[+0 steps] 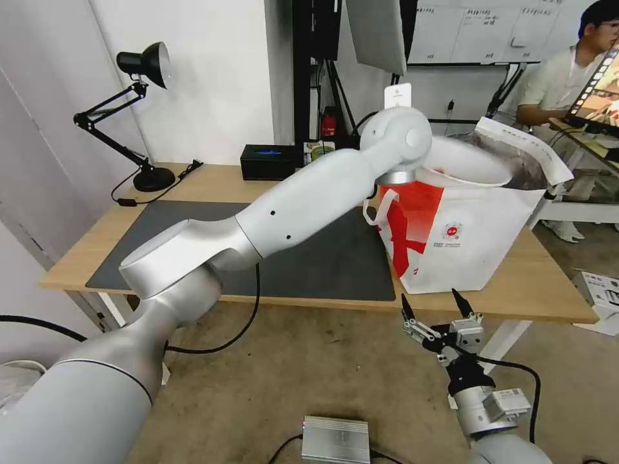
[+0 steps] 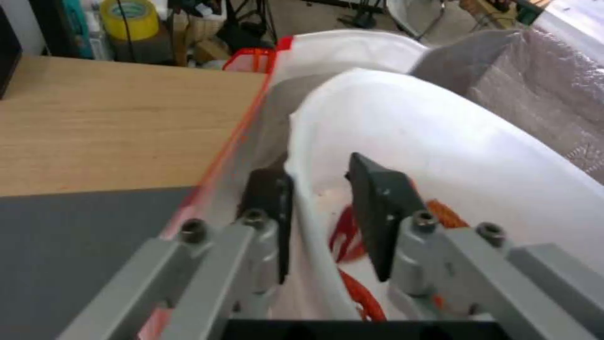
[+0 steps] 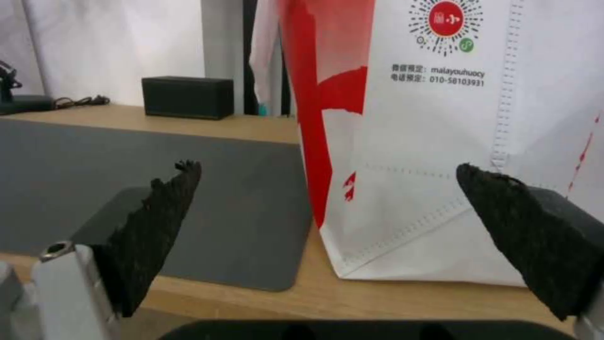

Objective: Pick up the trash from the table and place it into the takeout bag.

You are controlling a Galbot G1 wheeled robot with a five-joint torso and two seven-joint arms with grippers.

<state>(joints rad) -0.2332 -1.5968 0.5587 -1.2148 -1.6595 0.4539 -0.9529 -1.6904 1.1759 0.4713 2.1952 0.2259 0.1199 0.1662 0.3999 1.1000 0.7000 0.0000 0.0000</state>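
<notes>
The white bowl [image 1: 471, 164] hangs tilted at the open mouth of the takeout bag [image 1: 464, 238], which stands on the right part of the table [image 1: 206, 180]. My left arm reaches across to it, and its wrist [image 1: 396, 138] hides the fingers in the head view. In the left wrist view my left gripper [image 2: 314, 165] is opening around the bowl's rim, letting it go, with red shells [image 2: 352, 236] inside and the bag's foil lining [image 2: 554, 94] behind. My right gripper [image 1: 433, 303] waits open below the table's front edge, facing the bag [image 3: 440, 141].
A dark grey mat [image 1: 335, 258] covers the table's middle. A black box [image 1: 267, 161] sits at the back edge and a black desk lamp [image 1: 145, 64] at the back left. A metal box [image 1: 335, 438] lies on the floor in front.
</notes>
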